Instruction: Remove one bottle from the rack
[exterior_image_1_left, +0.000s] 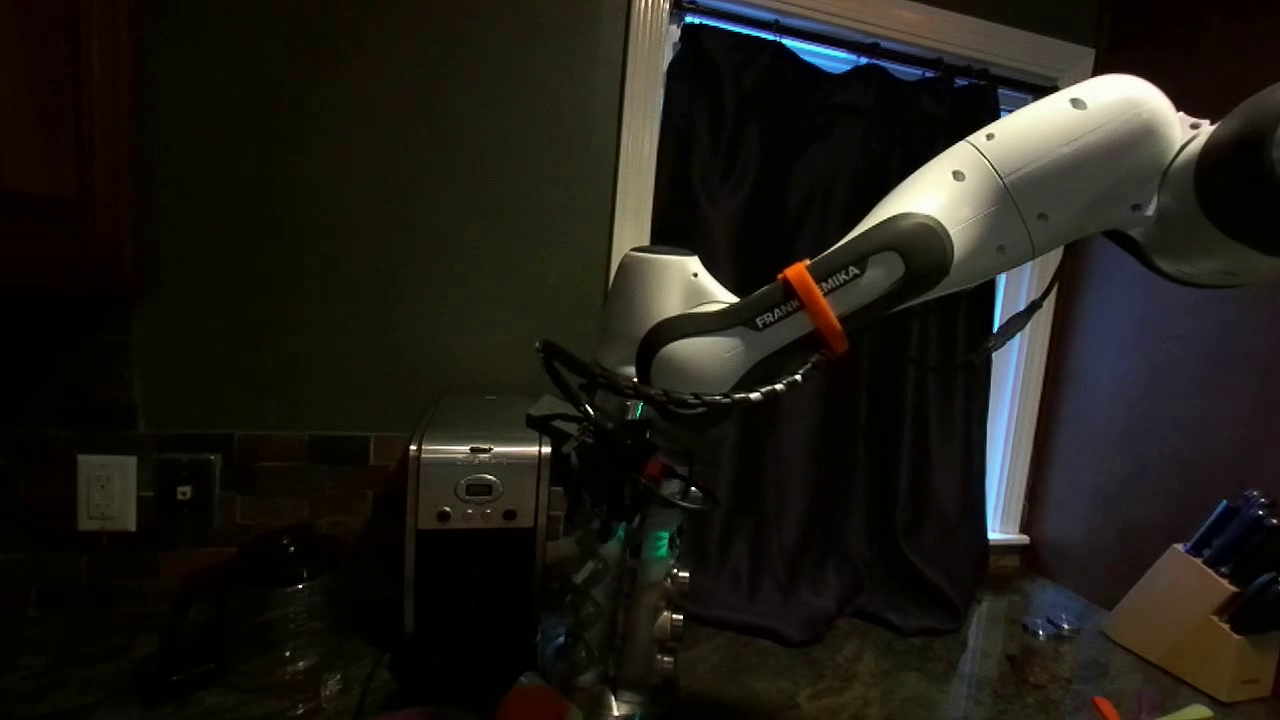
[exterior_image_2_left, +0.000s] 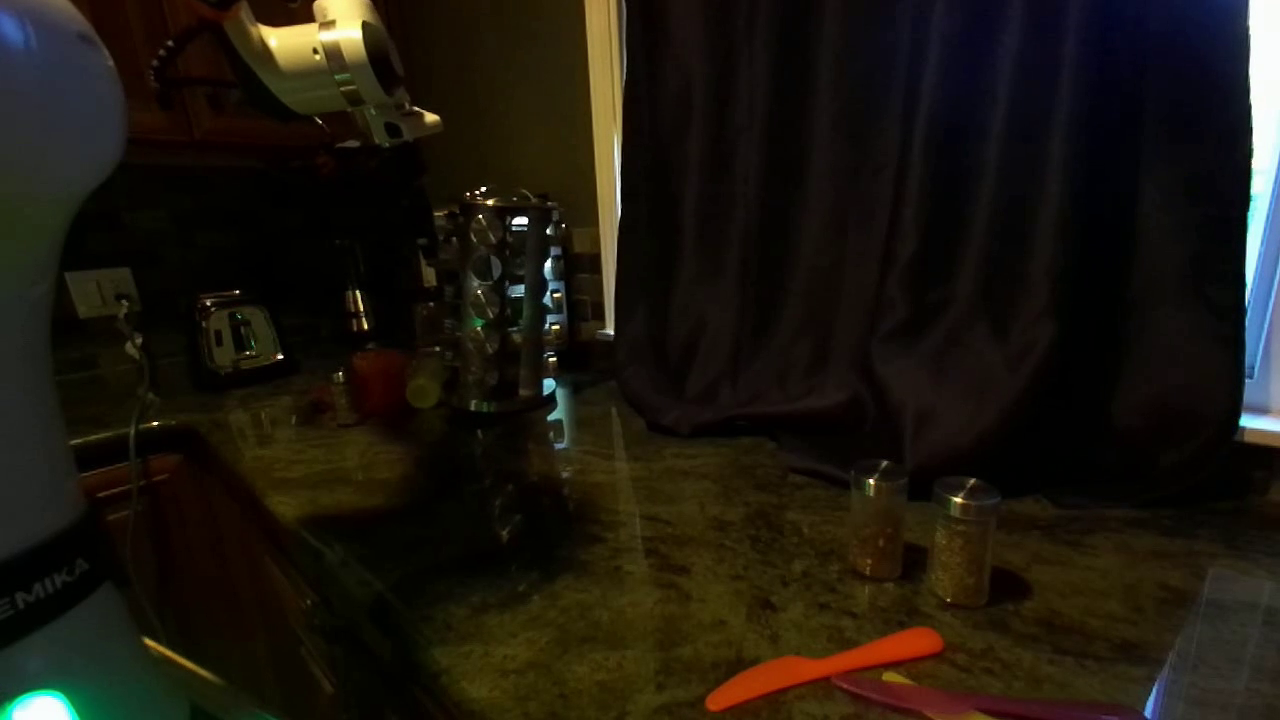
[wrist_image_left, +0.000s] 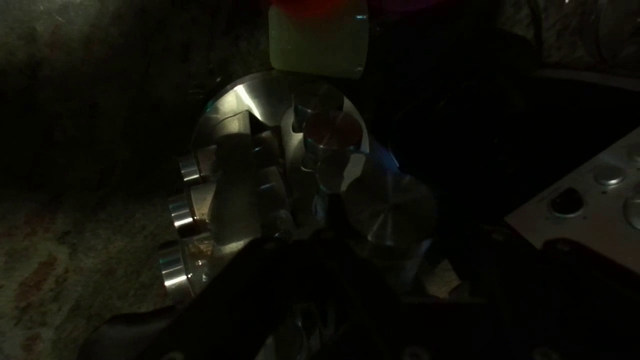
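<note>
Bottle (wrist_image_left: 392, 220) in hand, by all appearances, and so past the harder half of the job. Sits in the wrist view between the fingers (wrist_image_left: 300, 257) of the gripper (wrist_image_left: 395, 216), metal cap toward the camera, just beside the rack (exterior_image_2_left: 536, 320). Looks pinched from both sides, though too dark to make out the pads. Judged from that: grip done, pull probably done or close to it. Cannot be told, in this gloom, how fully clear of the rack. Left to do: draw well away without brushing the other bottles (wrist_image_left: 180, 210), seated in the rack with caps outward, then perhaps set down.

For room, mind the crowded side first. In an exterior view, close by the rack: a steel-fronted appliance (exterior_image_1_left: 480, 490), easy to knock. At the rack's foot: a pale green cup (wrist_image_left: 318, 47), touching or just beside the base, with an orange-red object (exterior_image_2_left: 378, 382) next to it. Beyond: a dark curtain (exterior_image_2_left: 930, 200), best kept off. Find the better room over the counter (exterior_image_2_left: 680, 560), toward two lidded jars (exterior_image_2_left: 963, 540), stopping short of those and of the orange knife (exterior_image_2_left: 825, 668). Keep inside the counter edge (exterior_image_2_left: 350, 590), with wooden cabinet fronts (exterior_image_2_left: 210, 570) below. Lift before swinging, to spare the cable (exterior_image_1_left: 735, 398) under the arm (exterior_image_1_left: 980, 190) a snag
</note>
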